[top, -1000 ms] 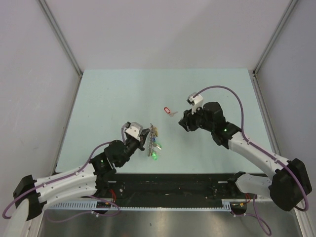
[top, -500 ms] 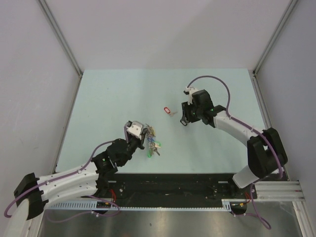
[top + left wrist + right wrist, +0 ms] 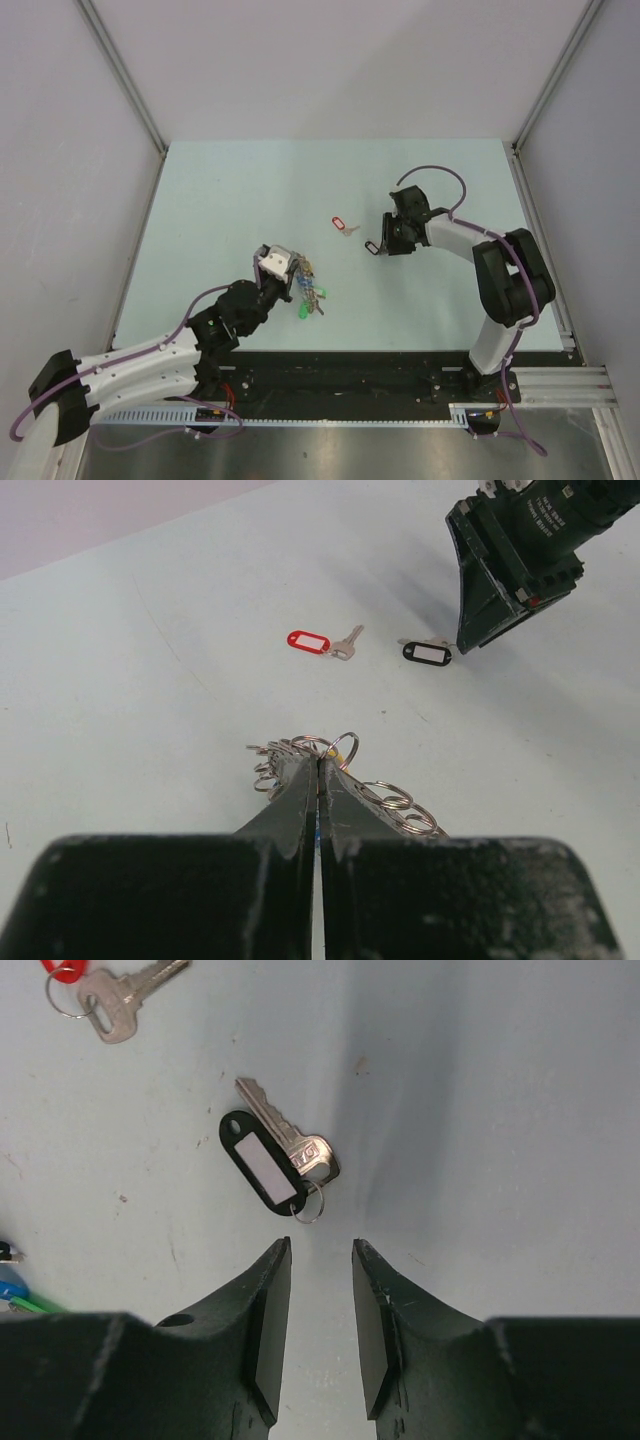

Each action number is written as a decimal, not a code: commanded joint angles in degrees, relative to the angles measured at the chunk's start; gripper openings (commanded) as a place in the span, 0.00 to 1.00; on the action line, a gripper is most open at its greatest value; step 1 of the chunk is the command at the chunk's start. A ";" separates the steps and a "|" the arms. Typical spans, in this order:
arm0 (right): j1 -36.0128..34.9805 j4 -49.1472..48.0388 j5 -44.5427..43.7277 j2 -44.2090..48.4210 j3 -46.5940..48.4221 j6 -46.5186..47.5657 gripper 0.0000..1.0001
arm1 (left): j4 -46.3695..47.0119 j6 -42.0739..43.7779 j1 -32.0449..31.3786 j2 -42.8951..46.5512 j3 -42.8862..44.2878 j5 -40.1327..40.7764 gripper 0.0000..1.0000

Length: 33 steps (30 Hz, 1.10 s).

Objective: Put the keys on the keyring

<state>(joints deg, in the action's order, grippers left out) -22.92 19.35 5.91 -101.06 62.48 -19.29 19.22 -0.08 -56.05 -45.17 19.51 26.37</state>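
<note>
Fingers (image 3: 293, 800) of left gripper (image 3: 318, 765) clamped together on keyring (image 3: 335, 752), lower centre of left wrist view; right gripper (image 3: 320, 1250) fingers (image 3: 268, 1300) apart, empty, just below black key (image 3: 272, 1165); red key (image 3: 115, 1010) upper left

My workplace: a robot test cell in a laboratory. The table (image 3: 230, 190), a pale green sheet, is closed in at the back and both sides by plain grey-white panels (image 3: 330, 60) set in bare metal posts (image 3: 123, 75). My left arm (image 3: 130, 370) and right arm (image 3: 505, 275) stand at the near edge on a black rail (image 3: 340, 372); below it run a slotted white cable duct (image 3: 330, 421) and a brushed metal plate (image 3: 330, 455). Purple cables (image 3: 430, 168) loop in the open along both arms. Seen from my wrists, the sheet is scuffed and speckled, a much-used work surface.
</note>
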 commanded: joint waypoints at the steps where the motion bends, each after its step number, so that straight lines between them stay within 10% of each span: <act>1: 0.77 -2.48 1.56 -1.77 1.86 -5.31 0.35 | 5.39 2.71 0.33 1.48 0.62 -0.53 0.00; 22: 1.47 -5.65 1.30 0.41 -0.96 -3.84 0.00 | 5.21 3.15 0.33 1.75 0.00 0.26 0.00; 33: -2.66 13.50 -18.11 15.35 -0.95 15.76 0.00 | 5.12 3.59 0.33 2.36 -0.17 1.05 0.00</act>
<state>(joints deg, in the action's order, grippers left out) -24.58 23.59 -1.61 -90.70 61.23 -12.60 19.22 1.04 -55.94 -44.42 19.27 26.59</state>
